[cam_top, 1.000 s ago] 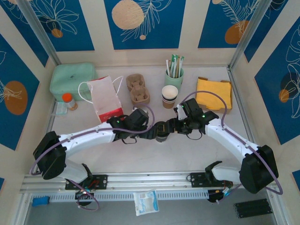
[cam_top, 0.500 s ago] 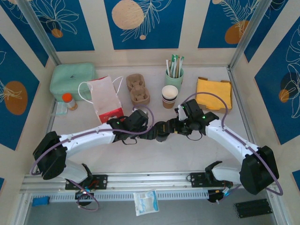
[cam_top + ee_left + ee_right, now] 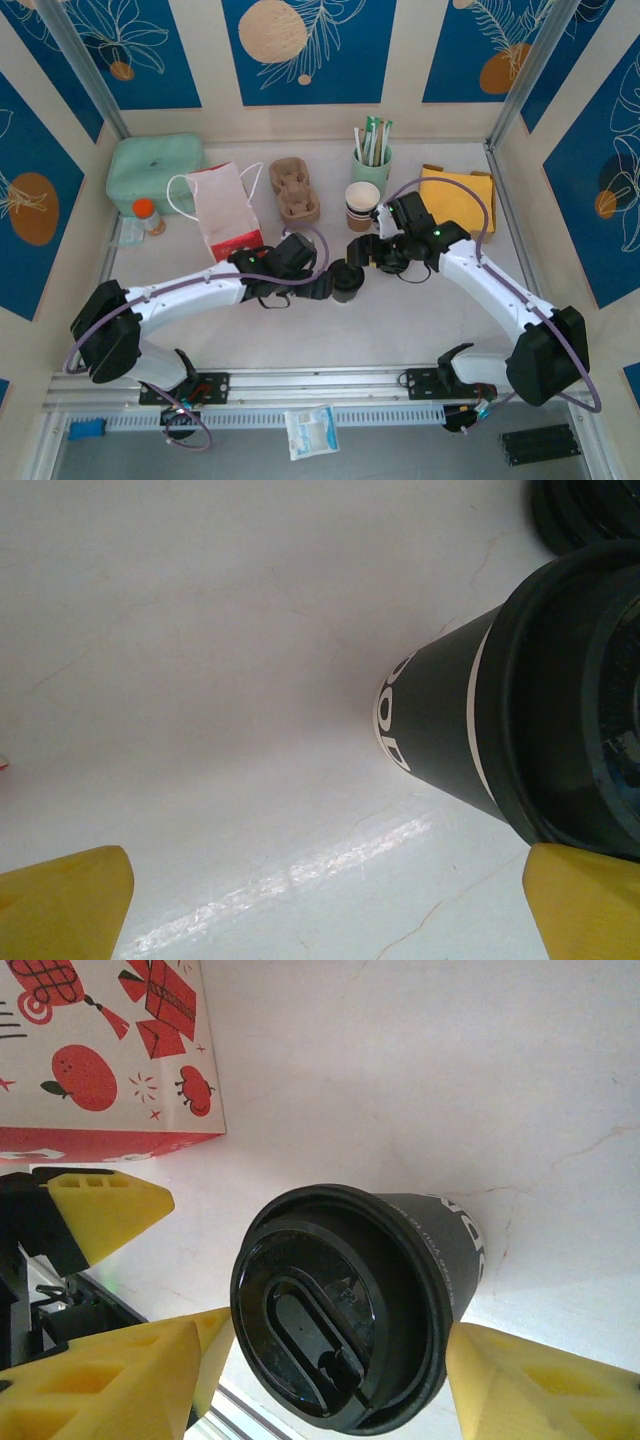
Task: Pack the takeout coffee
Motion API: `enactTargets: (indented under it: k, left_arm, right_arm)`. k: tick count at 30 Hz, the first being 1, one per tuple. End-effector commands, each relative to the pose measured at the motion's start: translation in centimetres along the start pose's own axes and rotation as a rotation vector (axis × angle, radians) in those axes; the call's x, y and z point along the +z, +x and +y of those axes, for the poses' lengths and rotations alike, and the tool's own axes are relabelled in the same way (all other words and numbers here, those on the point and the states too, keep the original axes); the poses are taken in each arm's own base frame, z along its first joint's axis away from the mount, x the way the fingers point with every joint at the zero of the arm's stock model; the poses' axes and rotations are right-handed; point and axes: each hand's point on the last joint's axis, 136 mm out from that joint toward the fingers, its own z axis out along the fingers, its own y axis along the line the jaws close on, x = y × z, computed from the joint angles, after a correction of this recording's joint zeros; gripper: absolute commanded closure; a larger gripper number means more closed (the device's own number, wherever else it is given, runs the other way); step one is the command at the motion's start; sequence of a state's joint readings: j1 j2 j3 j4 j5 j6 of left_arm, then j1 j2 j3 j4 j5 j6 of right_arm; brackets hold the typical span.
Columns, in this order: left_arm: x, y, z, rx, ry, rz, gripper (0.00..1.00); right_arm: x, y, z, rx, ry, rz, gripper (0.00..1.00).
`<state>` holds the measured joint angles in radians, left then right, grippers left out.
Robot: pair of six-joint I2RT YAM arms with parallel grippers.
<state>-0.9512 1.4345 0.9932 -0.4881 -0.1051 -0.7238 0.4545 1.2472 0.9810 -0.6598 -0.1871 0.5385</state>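
Note:
The takeout coffee (image 3: 348,283) is a dark cup with white lettering and a round black lid, standing mid-table. From the right wrist, the coffee (image 3: 345,1315) shows from above between my right gripper's yellow pads (image 3: 540,1390). My right gripper (image 3: 363,249) is open, raised just behind the cup and apart from it. My left gripper (image 3: 334,288) is wide open beside the cup's left side. Seen from the left wrist, the coffee (image 3: 480,720) stands close to that gripper's right finger, and the left gripper (image 3: 325,915) holds nothing. The paper bag (image 3: 225,212), white with red prints, stands upright to the left.
Behind the coffee are a stack of lidless banded cups (image 3: 362,205), a cardboard cup carrier (image 3: 295,190) and a green cup of straws (image 3: 371,152). Yellow napkins (image 3: 457,200) lie at the right, with a mint box (image 3: 155,170) and an orange-capped bottle (image 3: 148,215) at the left.
My right gripper has drawn back from the cup, up and toward the far side. The cup and my left arm have stayed where they were.

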Motion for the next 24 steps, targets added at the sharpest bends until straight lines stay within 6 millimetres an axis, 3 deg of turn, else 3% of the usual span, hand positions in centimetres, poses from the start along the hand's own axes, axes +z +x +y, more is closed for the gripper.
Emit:
enactTargets:
  k: [1,5,10,24]
  left_arm:
    - [-1.9,-1.5,-0.7,0.022,0.019,-0.046,0.01]
    - [-3.3,-2.4,-1.4,0.024,0.044,-0.076,0.01]
    - [-4.1,-3.7,-2.1,0.048,0.051,-0.104,0.01]
    - [-1.0,-4.7,-3.0,0.055,0.037,-0.079,0.01]
  right_arm:
    - [-1.5,0.7,-0.3,0.021,-0.01,-0.007,0.35]
    - [-2.2,1.8,-1.7,0.071,-0.007,-0.023,0.37]
    - [-1.3,3.6,-3.3,0.117,-0.007,0.005,0.4]
    - [1.4,4.3,-4.0,0.129,-0.003,0.064,0.44]
